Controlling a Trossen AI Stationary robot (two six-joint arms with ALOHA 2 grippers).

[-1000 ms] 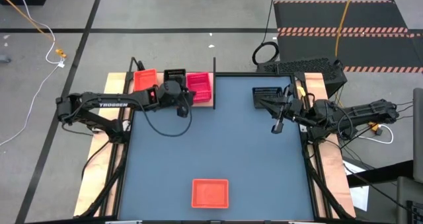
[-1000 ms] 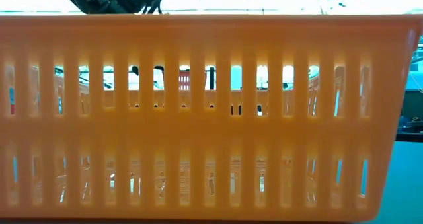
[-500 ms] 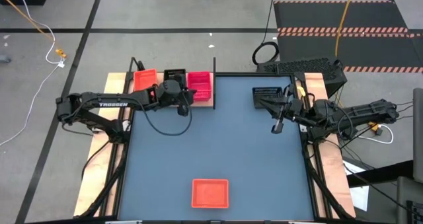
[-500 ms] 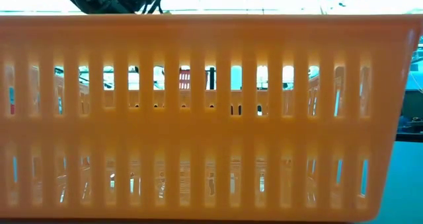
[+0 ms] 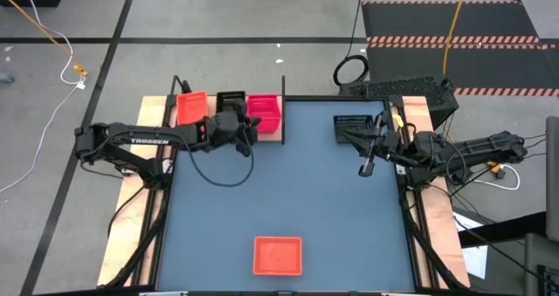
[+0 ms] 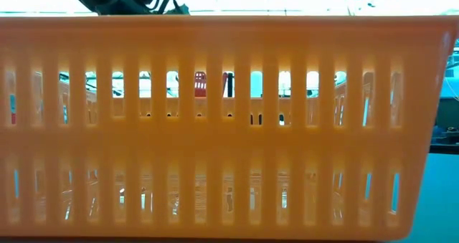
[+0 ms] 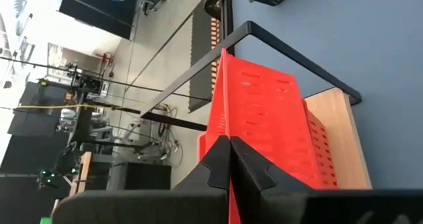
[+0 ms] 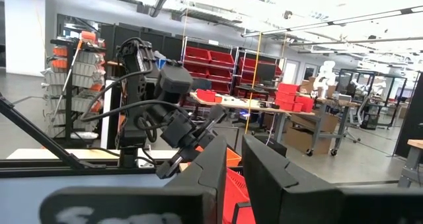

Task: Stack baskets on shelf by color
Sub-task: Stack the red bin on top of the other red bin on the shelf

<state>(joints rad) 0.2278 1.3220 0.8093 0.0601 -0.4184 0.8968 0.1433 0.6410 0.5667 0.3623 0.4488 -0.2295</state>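
Note:
The light-wood shelf (image 5: 188,126) stands at the table's far left corner with black posts. On it are an orange basket (image 5: 192,104), a black basket (image 5: 231,99) and a pink-red basket (image 5: 265,113). My left gripper (image 5: 247,127) is shut on the pink-red basket (image 7: 264,125) at its left side. Another black basket (image 5: 351,127) rests on the tabletop at the far right, just beside my right gripper (image 5: 365,167), which hangs above the table, open by a narrow gap (image 8: 234,161), touching nothing. A second orange basket (image 5: 278,254) sits at the near edge and fills the low view (image 6: 229,128). My left gripper (image 7: 229,139) pinches the pink-red basket's upper rim (image 7: 223,112) on its left side wall, one finger inside the basket and one outside. The fingers come in roughly level from the table's left. The basket stays over the shelf board (image 7: 334,135); whether its bottom rests there I cannot tell.
A black post and rail (image 7: 291,49) frame the shelf's right end, right next to the held basket. The blue-grey tabletop (image 5: 288,182) lies between the shelf and the near orange basket. Cables and a black mat lie on the floor beyond the table.
My left arm has hardly moved, but its gripper has now shut on the pink-red basket. Through the orange basket's slots in the low view, the pink-red basket shows higher than before. My right arm has kept still.

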